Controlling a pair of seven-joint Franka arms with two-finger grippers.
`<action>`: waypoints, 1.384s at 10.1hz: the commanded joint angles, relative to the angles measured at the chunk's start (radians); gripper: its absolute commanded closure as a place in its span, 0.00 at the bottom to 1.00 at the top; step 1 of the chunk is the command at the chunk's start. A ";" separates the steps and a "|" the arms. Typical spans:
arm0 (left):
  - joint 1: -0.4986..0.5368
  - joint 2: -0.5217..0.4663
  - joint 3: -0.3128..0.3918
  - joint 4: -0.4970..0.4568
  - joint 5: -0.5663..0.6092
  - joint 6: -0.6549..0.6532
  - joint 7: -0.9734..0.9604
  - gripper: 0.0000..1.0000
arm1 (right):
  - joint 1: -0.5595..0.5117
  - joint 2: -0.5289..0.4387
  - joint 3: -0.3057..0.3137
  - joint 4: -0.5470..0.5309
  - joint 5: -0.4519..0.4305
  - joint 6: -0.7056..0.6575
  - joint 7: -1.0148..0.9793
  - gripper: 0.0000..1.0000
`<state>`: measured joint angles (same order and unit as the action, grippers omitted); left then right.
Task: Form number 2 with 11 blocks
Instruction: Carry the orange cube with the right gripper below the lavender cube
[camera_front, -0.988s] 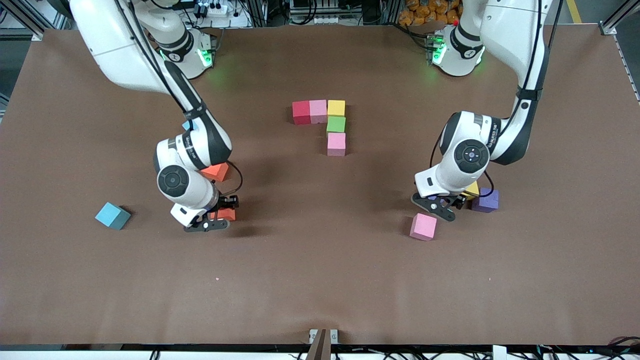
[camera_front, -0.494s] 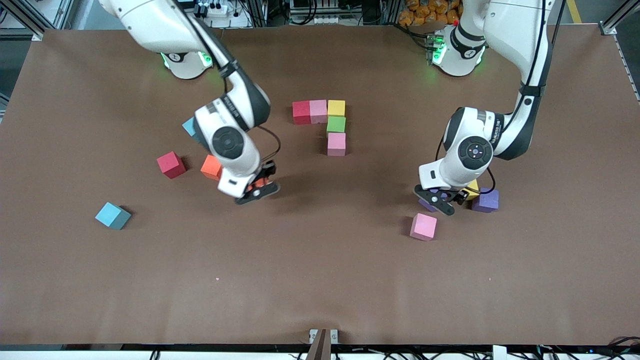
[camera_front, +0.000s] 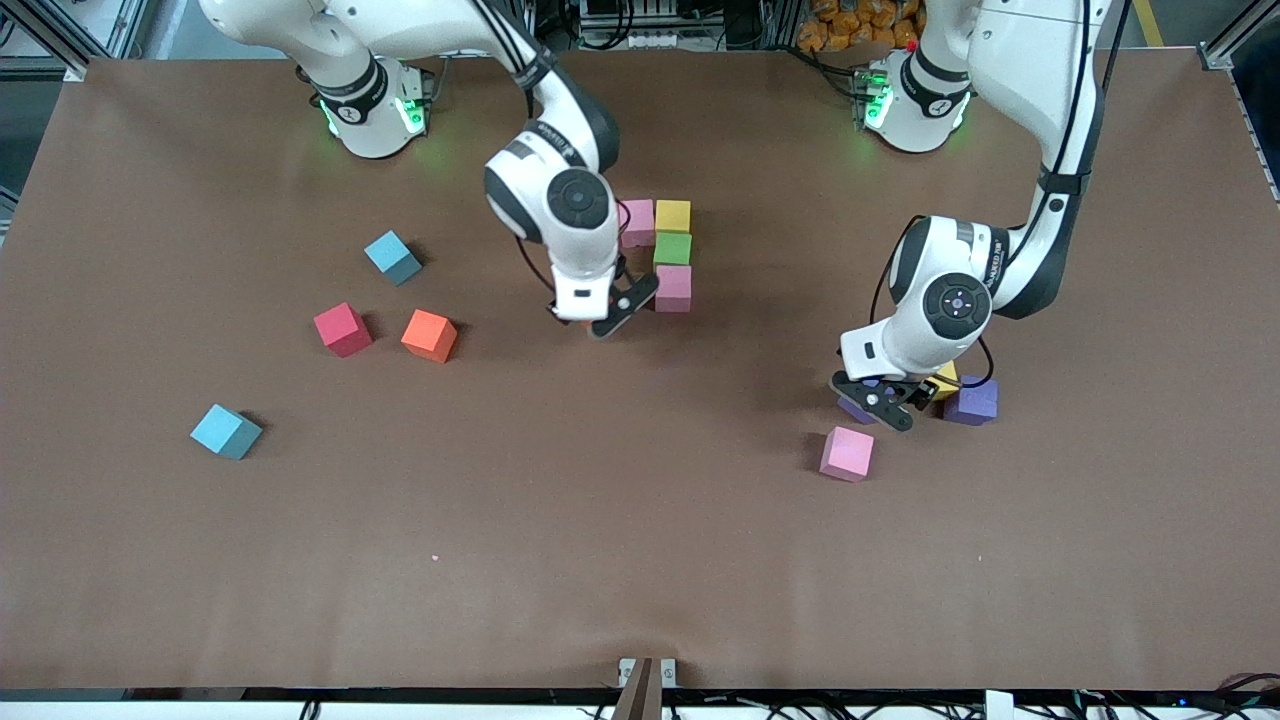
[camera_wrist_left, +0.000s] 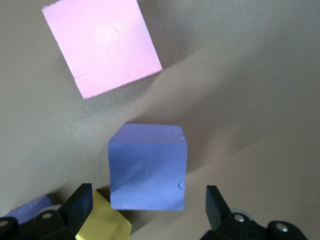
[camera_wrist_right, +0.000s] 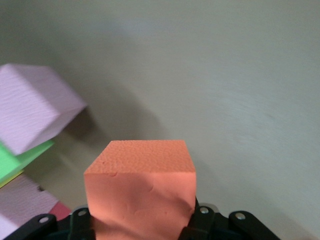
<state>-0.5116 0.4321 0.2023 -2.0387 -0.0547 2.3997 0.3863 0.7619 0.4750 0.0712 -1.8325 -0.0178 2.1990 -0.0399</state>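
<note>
My right gripper (camera_front: 605, 318) is shut on an orange block (camera_wrist_right: 140, 192) and hangs just beside the pink block (camera_front: 673, 288) that ends the started number 2. That figure shows a pink block (camera_front: 637, 222) touching a yellow block (camera_front: 673, 215), then a green block (camera_front: 672, 248) and the end pink one coming nearer the front camera. My right arm covers its red end. My left gripper (camera_front: 880, 398) is open above a purple block (camera_wrist_left: 147, 167), its fingers not yet down around it. A loose pink block (camera_front: 846, 453), a second purple block (camera_front: 971, 400) and a yellow block (camera_wrist_left: 102, 222) lie close by.
A red block (camera_front: 342, 329) and an orange block (camera_front: 429, 335) lie toward the right arm's end. Two light-blue cubes sit there as well, one (camera_front: 392, 257) farther from the front camera and one (camera_front: 226, 431) nearer to it.
My right arm has carried the orange block from the right arm's end over to the started figure, uncovering the red, orange and light-blue cubes. My left gripper has shifted slightly over the purple block.
</note>
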 joint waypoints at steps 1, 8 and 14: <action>-0.001 0.023 0.003 0.000 -0.027 0.036 0.022 0.00 | 0.031 -0.022 -0.008 -0.051 -0.008 0.047 -0.160 0.73; -0.007 0.074 0.002 0.000 -0.028 0.081 -0.021 0.00 | 0.085 0.024 -0.007 -0.128 -0.010 0.245 -0.480 0.74; -0.011 0.031 -0.004 0.032 -0.025 0.098 -0.085 0.90 | 0.105 0.080 -0.008 -0.110 -0.021 0.289 -0.500 0.74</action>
<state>-0.5166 0.4973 0.2007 -2.0162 -0.0607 2.5010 0.3431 0.8606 0.5460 0.0691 -1.9551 -0.0239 2.4840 -0.5295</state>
